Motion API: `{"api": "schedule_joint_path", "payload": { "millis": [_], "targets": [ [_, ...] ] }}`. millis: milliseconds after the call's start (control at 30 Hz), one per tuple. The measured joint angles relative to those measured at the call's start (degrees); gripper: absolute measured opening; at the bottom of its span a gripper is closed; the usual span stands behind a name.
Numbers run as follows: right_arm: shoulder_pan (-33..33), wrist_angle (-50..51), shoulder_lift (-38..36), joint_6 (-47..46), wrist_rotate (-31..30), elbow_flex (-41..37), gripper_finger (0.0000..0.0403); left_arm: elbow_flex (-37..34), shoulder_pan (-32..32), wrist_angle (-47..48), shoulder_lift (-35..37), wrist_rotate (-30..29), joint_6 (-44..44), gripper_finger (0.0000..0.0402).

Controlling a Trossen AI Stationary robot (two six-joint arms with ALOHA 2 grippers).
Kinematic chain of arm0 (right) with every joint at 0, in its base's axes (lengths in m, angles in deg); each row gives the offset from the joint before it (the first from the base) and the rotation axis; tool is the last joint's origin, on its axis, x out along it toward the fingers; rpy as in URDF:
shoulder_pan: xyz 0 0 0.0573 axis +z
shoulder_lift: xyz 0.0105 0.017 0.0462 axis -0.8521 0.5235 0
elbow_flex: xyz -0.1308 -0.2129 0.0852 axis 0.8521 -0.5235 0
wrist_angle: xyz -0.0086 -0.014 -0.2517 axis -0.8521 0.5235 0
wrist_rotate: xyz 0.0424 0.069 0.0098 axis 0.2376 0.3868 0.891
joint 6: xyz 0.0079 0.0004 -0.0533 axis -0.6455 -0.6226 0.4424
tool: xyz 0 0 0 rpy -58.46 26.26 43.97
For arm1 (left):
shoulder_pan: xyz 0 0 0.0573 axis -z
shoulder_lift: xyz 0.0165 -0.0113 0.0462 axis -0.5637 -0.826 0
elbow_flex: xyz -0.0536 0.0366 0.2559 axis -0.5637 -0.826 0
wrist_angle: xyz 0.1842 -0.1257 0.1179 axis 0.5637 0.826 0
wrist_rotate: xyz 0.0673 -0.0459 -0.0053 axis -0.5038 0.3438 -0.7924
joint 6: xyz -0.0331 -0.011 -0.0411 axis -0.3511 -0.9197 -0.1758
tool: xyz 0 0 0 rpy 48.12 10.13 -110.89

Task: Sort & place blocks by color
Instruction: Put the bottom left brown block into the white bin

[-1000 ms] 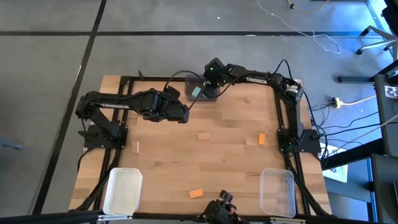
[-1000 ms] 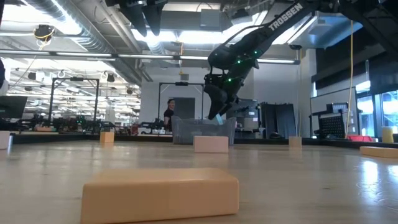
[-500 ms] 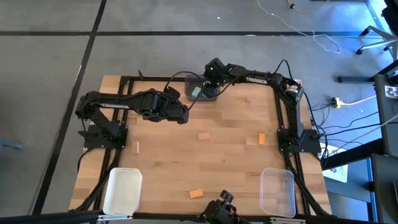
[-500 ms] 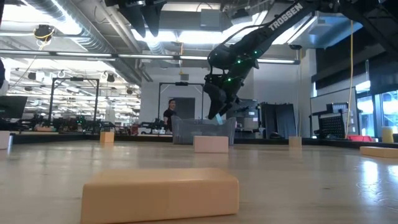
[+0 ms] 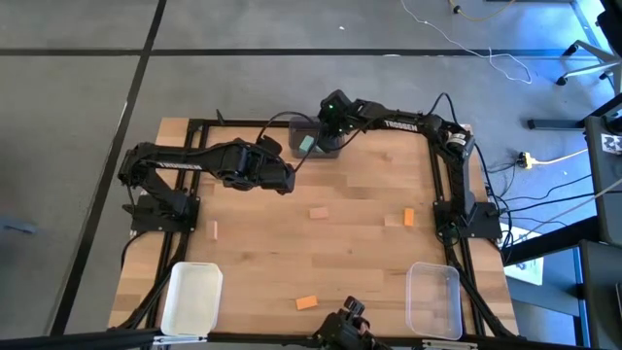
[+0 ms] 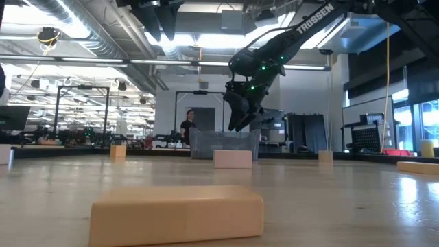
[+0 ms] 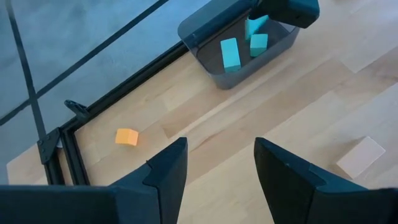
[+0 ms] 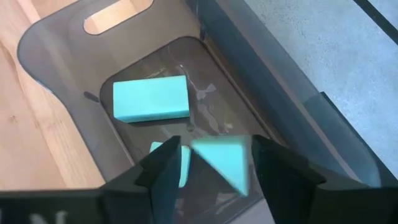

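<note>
My right gripper [image 8: 214, 155] hangs open over the dark grey bin [image 8: 56, 50] at the table's far edge [image 5: 313, 144]. A teal block [image 8: 221, 163] is tilted in the gap between its fingers, above the bin floor. Two more teal blocks [image 8: 151, 98] [image 8: 181, 167] lie flat in the bin. My left gripper [image 7: 217, 155] [image 5: 287, 180] is open and empty above the table, left of the bin. A tan block [image 5: 319, 213], an orange block [image 5: 409, 217], another orange block [image 5: 306, 302] and a pale block [image 5: 215, 229] lie flat on the table.
A white bin [image 5: 191, 297] stands at the near left corner and a clear bin [image 5: 433, 299] at the near right. An orange block [image 7: 127, 136] lies by the black frame at the far left. A person [image 6: 185, 127] stands in the room beyond.
My right gripper has opened over the dark grey bin and let go of the teal block. The block was at its fingertips and now drops, tilted, into the bin. The arm itself has stayed in place.
</note>
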Motion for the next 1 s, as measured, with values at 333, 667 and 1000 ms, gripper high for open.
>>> {"api": "schedule_joint_path", "payload": {
  "millis": [333, 667, 1000],
  "targets": [
    [0.00, 5.38, -0.02, 0.16, 1.67, 6.01, 0.0201, 0.00, 0.00, 3.02, 0.00, 3.59, -1.67, 0.0179],
    [1.18, 22.29, -0.15, 5.35, 10.43, 20.71, 0.0202, -0.02, 2.86, 10.94, 0.00, 10.28, -6.50, 0.0179],
    [3.48, 29.76, -5.97, 7.69, 10.49, 24.47, 0.0202, -0.04, 10.30, 10.95, 3.91, 14.30, -15.05, 0.0179]
  ]
}}
